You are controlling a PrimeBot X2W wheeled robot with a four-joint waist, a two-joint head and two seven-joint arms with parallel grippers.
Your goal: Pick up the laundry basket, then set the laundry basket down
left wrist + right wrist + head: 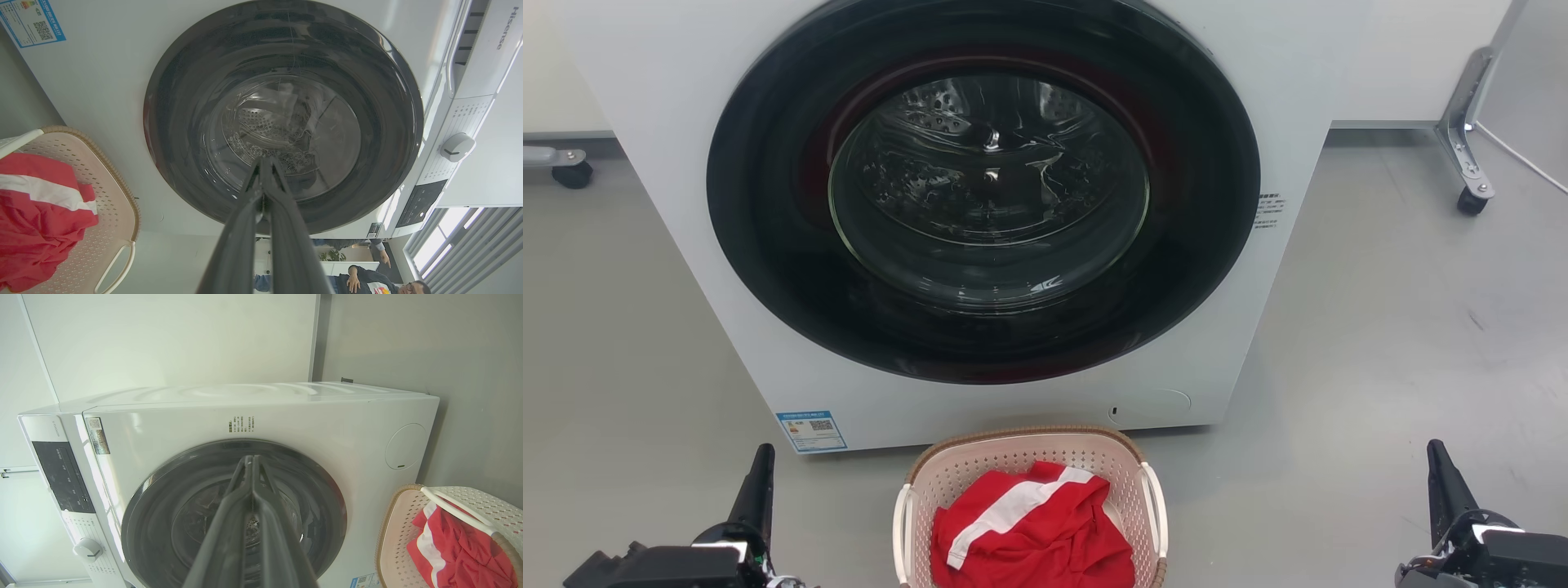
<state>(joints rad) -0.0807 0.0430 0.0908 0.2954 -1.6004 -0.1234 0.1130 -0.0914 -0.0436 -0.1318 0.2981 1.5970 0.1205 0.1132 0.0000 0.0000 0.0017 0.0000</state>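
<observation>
Laundry basket (1021,453) standing on the floor (1380,327) at the foot of the washing machine (670,163), red garment (1037,531) inside. My left pincer (764,457) and right pincer (1436,451) are clenched on nothing, flanking it, well apart from its white handles (901,523). This fits a lift to come or a finished set-down. I judge that any lift needs both handles, evenly.

Bare grey floor (1380,343) lies on both sides of the laundry basket (1021,434), between it and the left gripper (760,478) and the right gripper (1441,474). Both white side handles (901,523) are unobstructed. Behind the basket, the washing machine (980,204) stands close, leaving only a narrow gap. A red garment (1029,539) fills the basket interior. A caster leg (1466,139) stands well apart at far right.
</observation>
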